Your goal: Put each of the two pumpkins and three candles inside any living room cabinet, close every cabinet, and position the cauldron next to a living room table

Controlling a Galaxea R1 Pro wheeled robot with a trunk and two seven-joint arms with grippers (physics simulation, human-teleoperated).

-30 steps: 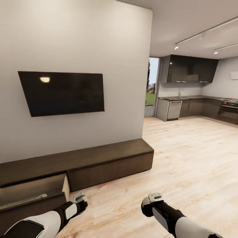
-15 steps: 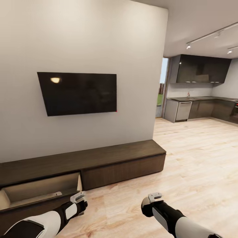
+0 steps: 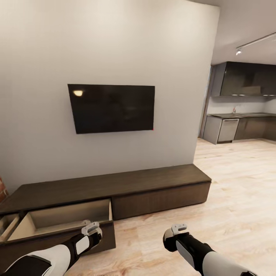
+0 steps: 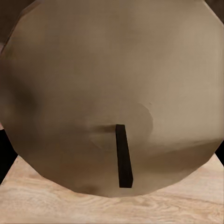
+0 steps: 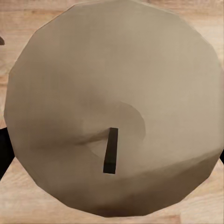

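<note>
Dark-brown wood is what the long low cabinet (image 3: pixel 126 188) is made of, and it is seen running along the foot of the grey wall, under a black TV (image 3: pixel 112 108). 1 drawer (image 3: pixel 61 222) at the near left is pulled out, and its pale beige inside holds a small whitish thing, seen just behind the left gripper. A 2nd opening is just glimpsed at the far left edge. The left gripper (image 3: pixel 91 229) is held low just in front of that open drawer's front, and the right gripper (image 3: pixel 175 231) is held over the light wood floor (image 3: pixel 230 199), well apart from the cabinet. How far either pincer is spread can't be told, and nothing can be seen held. Both wrist views are blocked by a big tan rounded shape with a dark bar. Grey kitchen units (image 3: pixel 237 128) are seen at the far right.
</note>
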